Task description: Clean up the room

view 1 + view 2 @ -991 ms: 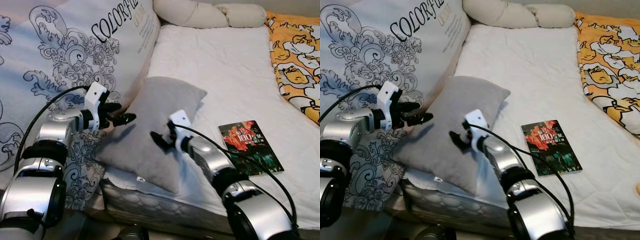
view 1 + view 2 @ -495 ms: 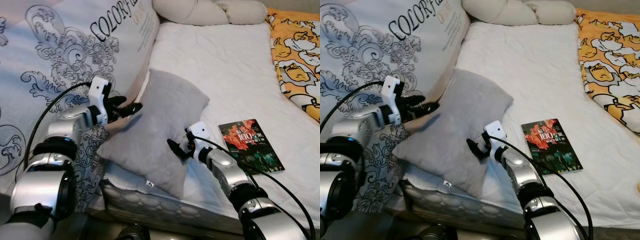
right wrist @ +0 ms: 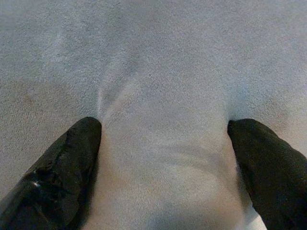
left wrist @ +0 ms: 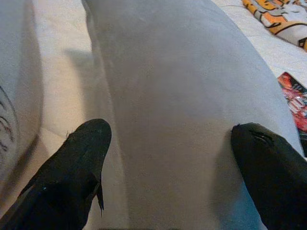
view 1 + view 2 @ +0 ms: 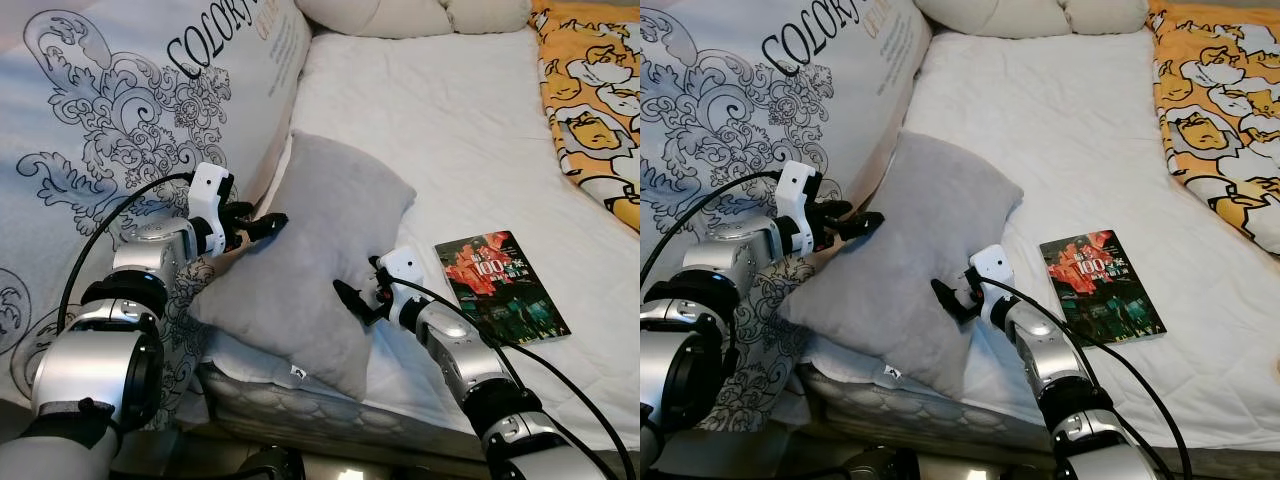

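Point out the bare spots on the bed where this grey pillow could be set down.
Widest bare patch: white mattress between the grey pillow, the cream pillows at the head and the orange blanket. The near left is crowded: the open right gripper presses the pillow, the open left one is over its edge, with the book beside.

Large white cushion with grey scroll pattern (image 5: 120, 120): black lettering "COLO…", rest cut off. Red-and-dark paperback book (image 5: 500, 284), beyond the right fingers: white "100".
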You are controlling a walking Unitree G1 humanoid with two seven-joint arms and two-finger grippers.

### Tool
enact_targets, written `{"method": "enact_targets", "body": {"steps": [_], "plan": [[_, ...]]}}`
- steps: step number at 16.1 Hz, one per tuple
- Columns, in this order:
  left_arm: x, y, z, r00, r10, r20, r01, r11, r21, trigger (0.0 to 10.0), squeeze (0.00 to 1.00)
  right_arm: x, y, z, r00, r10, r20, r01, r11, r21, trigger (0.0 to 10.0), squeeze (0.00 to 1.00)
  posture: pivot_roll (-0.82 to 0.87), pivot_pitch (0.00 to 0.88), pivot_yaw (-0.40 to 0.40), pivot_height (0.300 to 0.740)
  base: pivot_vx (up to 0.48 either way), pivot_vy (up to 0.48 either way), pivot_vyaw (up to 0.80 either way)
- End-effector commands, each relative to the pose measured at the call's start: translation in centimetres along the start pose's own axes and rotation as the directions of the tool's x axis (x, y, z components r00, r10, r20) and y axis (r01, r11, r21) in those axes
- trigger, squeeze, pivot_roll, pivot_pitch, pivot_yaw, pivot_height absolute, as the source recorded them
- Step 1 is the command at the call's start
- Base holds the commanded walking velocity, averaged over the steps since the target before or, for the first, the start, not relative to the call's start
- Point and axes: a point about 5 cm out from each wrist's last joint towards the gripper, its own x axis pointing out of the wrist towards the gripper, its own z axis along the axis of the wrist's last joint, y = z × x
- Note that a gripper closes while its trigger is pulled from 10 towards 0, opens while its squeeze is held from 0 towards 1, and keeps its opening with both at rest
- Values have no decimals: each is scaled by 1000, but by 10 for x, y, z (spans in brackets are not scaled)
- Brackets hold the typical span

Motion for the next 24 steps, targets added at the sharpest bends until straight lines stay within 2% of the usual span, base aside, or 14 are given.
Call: {"method": "enact_targets", "body": {"steps": [1,2,4,5,6,8,9,10,13,18,20,24], "plan": [[0,-1,0,999,-35,-8,35,999,-30,10000,0,-6,2,-16,998,2,-63,0,1000,26,10000,0,-28,105,116,740,0,0,0],[3,-8,-6,993,-110,-36,108,992,-66,10000,0,-8,2,-17,998,5,-61,-3,1000,26,10000,0,-27,104,117,740,0,0,0],[7,-16,-16,983,-168,-74,156,976,-150,10000,0,-11,0,-17,998,2,-60,0,1000,29,10000,0,-29,104,122,740,0,0,0],[8,-17,-17,981,-178,-78,164,974,-159,10000,0,-11,0,-16,998,1,-59,1,1000,30,10000,0,-30,105,123,740,0,0,0],[9,-22,-21,965,-239,-113,219,963,-159,10000,0,-12,-1,-16,998,-4,-57,5,1000,30,10000,0,-30,104,128,740,0,0,0],[11,-27,-24,947,-281,-156,271,959,-83,10000,0,-13,-2,-15,999,-9,-54,11,999,30,10000,0,-29,103,130,740,0,0,0],[12,-28,-24,945,-276,-178,273,961,-37,3961,0,-13,-1,-14,999,-10,-49,11,999,30,10000,0,-28,102,131,740,0,0,0],[12,-27,-24,948,-262,-183,263,965,-19,0,0,-12,-1,-13,999,-10,-47,11,999,30,10000,0,-27,102,131,740,0,0,0],[13,-28,-20,948,-270,-165,274,962,-1,0,0,-11,0,-11,999,-8,-44,9,1000,30,10000,0,-26,98,130,740,0,0,0],[15,-27,-15,960,-229,-159,244,966,85,0,0,-9,1,-6,1000,-3,-30,4,1000,26,10000,0,-17,94,128,740,0,0,0],[16,-28,-13,964,-225,-144,237,969,74,0,0,-9,2,-5,1000,0,-26,1,1000,26,10000,0,-14,93,128,740,0,0,0],[16,-30,-11,955,-257,-152,273,957,100,0,0,-7,5,3,1000,24,-2,-24,1000,20,10000,0,-13,81,131,740,0,0,0]]}}
